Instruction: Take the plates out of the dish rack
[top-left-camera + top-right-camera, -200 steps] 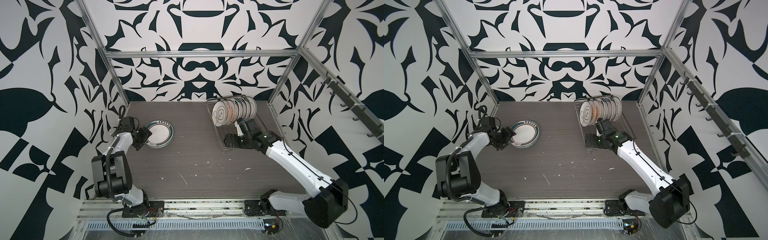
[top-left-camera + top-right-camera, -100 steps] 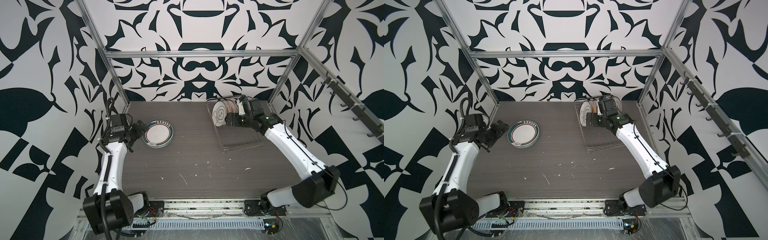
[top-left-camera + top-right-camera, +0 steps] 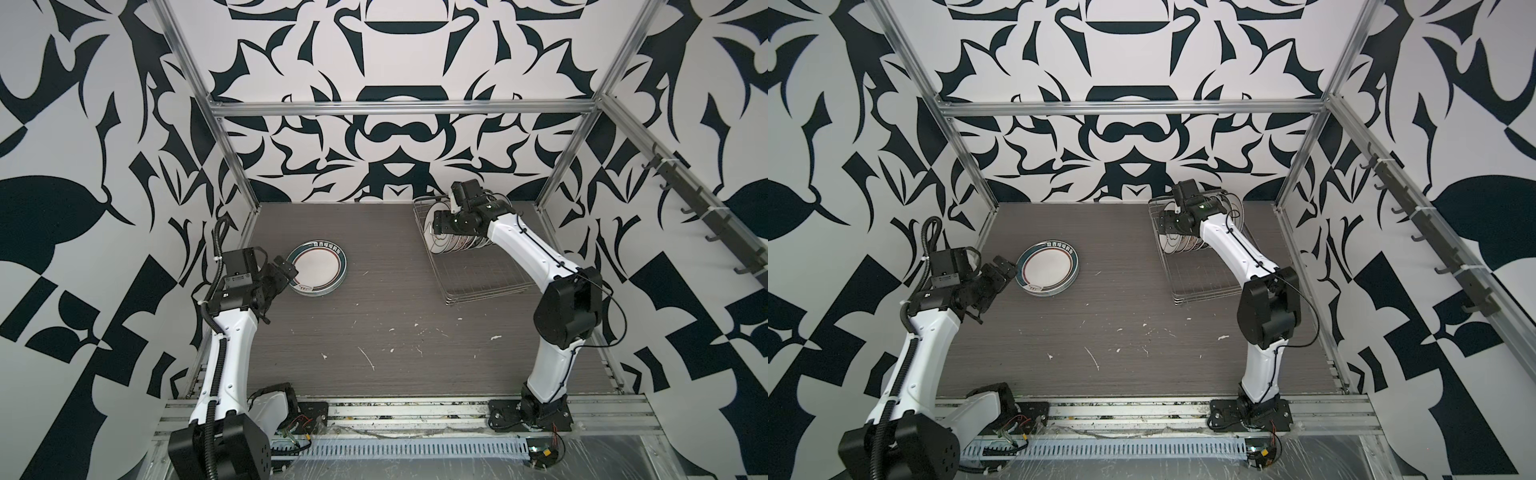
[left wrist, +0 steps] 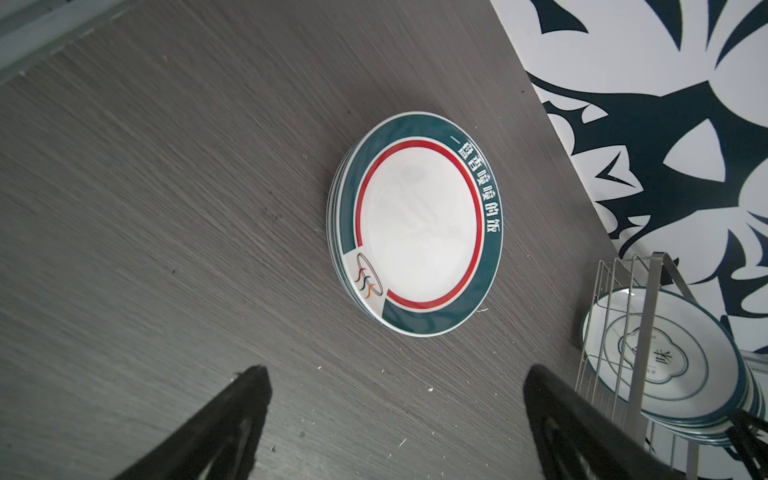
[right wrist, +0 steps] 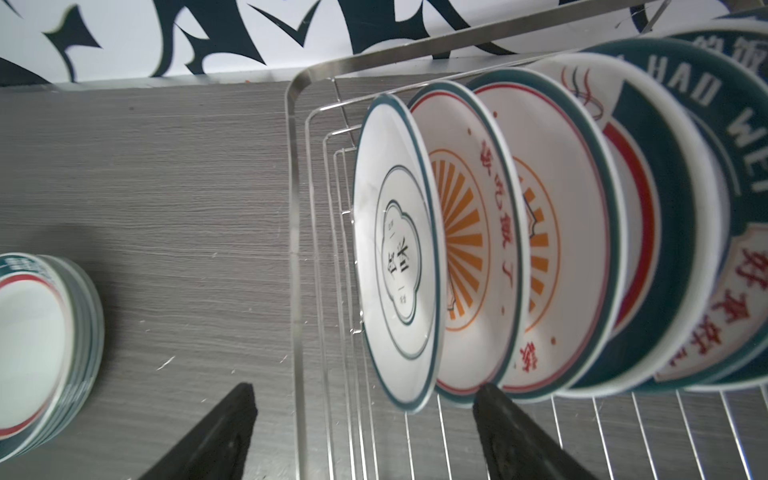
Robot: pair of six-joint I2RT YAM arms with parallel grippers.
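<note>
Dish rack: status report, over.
Left claw open, empty, near stacked plates. Right claw open, straddling end plate in dish rack. Several plates racked. Nothing blocking.

- The left arm (image 3: 230, 353) has glossy white shells on its long links and bulky matt-black housings at the joints.
- The right arm (image 3: 524, 246) has the same white-and-black build. Its elbow housing (image 3: 568, 309) is a large rounded black block.
- A ribbed black hose (image 3: 217, 249) follows the left arm, and a thin black cable (image 3: 624, 321) bows out from the right arm.
- The left pincer (image 4: 395, 386) and the right pincer (image 5: 365, 388) each have two flat black fingers tapering to blunt tips.
- The right arm's foot is a black base plate (image 3: 500, 411).
</note>
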